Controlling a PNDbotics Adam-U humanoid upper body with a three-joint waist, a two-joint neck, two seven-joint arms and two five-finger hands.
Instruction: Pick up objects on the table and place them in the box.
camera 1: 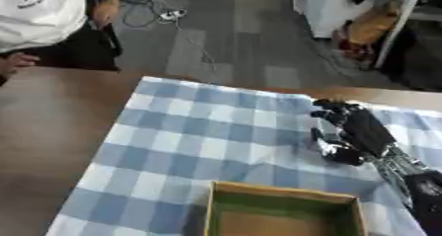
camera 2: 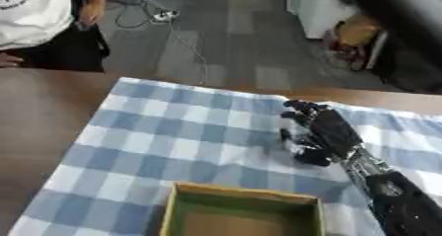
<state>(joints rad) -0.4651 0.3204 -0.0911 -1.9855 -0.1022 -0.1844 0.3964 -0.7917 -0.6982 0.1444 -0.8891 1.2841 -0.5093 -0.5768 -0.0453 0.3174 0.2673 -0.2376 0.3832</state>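
Observation:
My right hand (camera 1: 358,129) hovers low over the right side of the blue-and-white checked cloth (camera 1: 199,141), back up, its arm coming in from the lower right. Its fingers (camera 1: 332,106) point to the left and are loosely bent, with the thumb (camera 1: 338,153) tucked toward the box. I see nothing held in it, though its underside is hidden. The open box (camera 1: 280,193), tan-rimmed with a green inside, stands at the near edge just left of the forearm. No loose object shows on the cloth. My left hand is out of sight.
The cloth lies askew on a brown wooden table (camera 1: 52,131). A person in a white shirt (camera 1: 34,13) stands at the far left edge, one hand on the tabletop. Cables and bags lie on the floor beyond.

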